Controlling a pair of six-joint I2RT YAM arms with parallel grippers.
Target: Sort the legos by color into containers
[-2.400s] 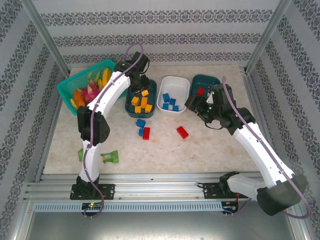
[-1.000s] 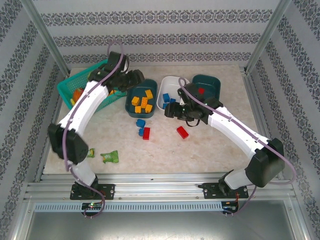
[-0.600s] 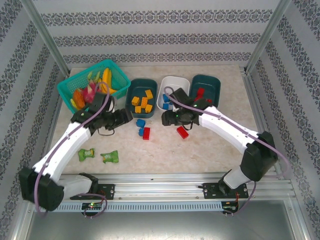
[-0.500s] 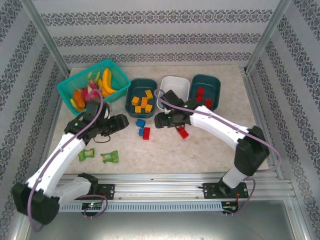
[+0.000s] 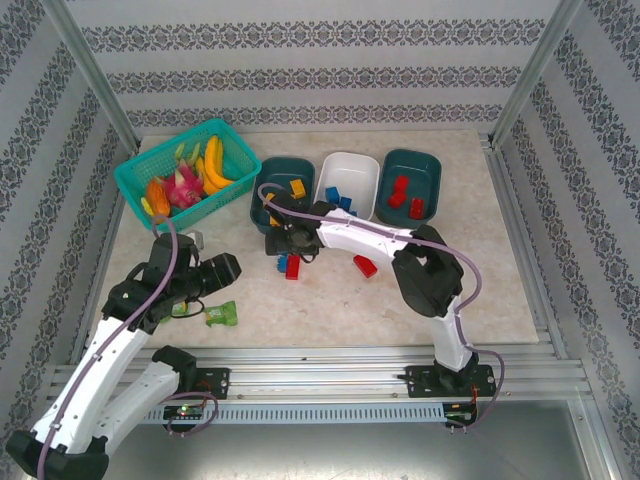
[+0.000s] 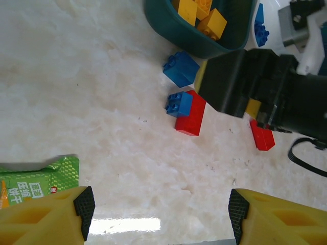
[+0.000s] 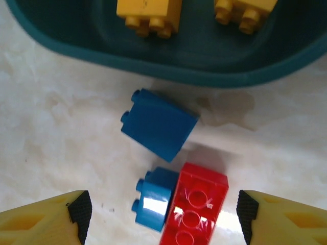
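Observation:
Three containers stand in a back row: a dark teal tub (image 5: 262, 196) with yellow legos (image 7: 148, 13), a white tub (image 5: 358, 165) with blue legos, and a dark teal tub (image 5: 410, 163) with red legos. Loose in front of them lie a large blue lego (image 7: 159, 124), a small blue lego (image 7: 155, 198) touching a red lego (image 7: 194, 212), and a second red lego (image 5: 365, 265). My right gripper (image 7: 162, 214) hangs open just above the blue and red pair, nothing between its fingers. My left gripper (image 6: 161, 214) is open over bare table at the near left.
A bright teal basket (image 5: 135, 170) of toy fruit sits at the back left. Two green packets (image 5: 220, 314) lie near my left gripper. My right arm (image 5: 370, 232) stretches across the table in front of the tubs. Metal frame posts bound the sides.
My right arm swung left from the red tub to the loose blue and red legos, and its jaws widened. My left arm drew back from the yellow tub to the near left.

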